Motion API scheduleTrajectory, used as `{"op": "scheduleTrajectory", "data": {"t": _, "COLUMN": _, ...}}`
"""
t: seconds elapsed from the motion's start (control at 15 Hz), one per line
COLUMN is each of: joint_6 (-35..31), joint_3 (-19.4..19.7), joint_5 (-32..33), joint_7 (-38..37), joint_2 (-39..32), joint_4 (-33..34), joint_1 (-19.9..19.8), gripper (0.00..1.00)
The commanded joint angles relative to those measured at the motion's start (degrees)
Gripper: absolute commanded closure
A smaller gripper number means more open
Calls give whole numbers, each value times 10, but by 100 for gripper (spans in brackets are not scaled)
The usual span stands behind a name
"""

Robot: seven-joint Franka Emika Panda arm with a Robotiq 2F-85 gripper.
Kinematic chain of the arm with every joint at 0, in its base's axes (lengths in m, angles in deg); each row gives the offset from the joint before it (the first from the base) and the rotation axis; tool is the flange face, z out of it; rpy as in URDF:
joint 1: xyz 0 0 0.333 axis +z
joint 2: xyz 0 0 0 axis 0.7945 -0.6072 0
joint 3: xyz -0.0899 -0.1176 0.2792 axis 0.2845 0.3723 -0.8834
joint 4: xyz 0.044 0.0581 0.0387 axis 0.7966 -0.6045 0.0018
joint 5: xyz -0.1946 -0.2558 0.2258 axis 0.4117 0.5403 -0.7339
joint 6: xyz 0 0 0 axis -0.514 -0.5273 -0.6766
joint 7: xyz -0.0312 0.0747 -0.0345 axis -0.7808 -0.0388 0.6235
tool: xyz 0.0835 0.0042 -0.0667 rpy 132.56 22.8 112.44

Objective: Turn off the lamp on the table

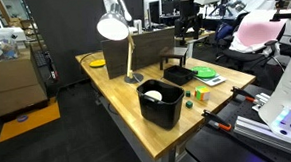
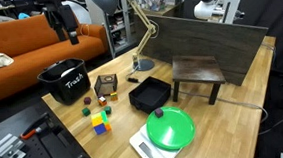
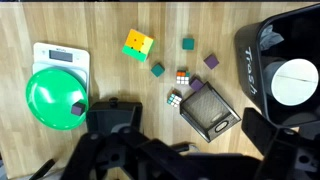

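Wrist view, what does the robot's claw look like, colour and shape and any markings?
The claw is black all over and matte. It has two blocky fingers on angular linked bars that come from a dark, shadowed body at the picture's bottom edge. No markings or cables can be made out on it.

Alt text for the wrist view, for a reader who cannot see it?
The dark gripper hangs over a wooden table holding a green disc on a white scale, scattered small coloured cubes, a dark mesh box and a black bin marked Trash.
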Motion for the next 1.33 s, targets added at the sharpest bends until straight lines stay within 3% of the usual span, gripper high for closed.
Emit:
{"op": "scheduleTrajectory", "data": {"t": 0.0, "joint_6": 1, "joint_3": 8, "joint_5": 4, "joint_7": -3, "joint_2": -1, "joint_4": 1, "joint_1": 8, "gripper": 0}}
{"op": "scheduleTrajectory", "data": {"t": 0.67, "joint_6": -23, "joint_3": 20, "joint_5": 70, "joint_7": 3, "joint_2": -45, "joint_4": 28, "joint_1": -13, "gripper": 0}}
{"op": "scheduleTrajectory", "data": {"t": 0.87, "joint_6": -28, "joint_3": 25, "joint_5": 100, "joint_7": 4, "joint_2": -70, "joint_4": 56, "joint_1": -15, "gripper": 0}}
{"op": "scheduleTrajectory", "data": {"t": 1.27, "joint_6": -33, "joint_3": 49, "joint_5": 94, "joint_7": 50, "joint_2": -153, "joint_4": 153, "joint_1": -8, "gripper": 0}}
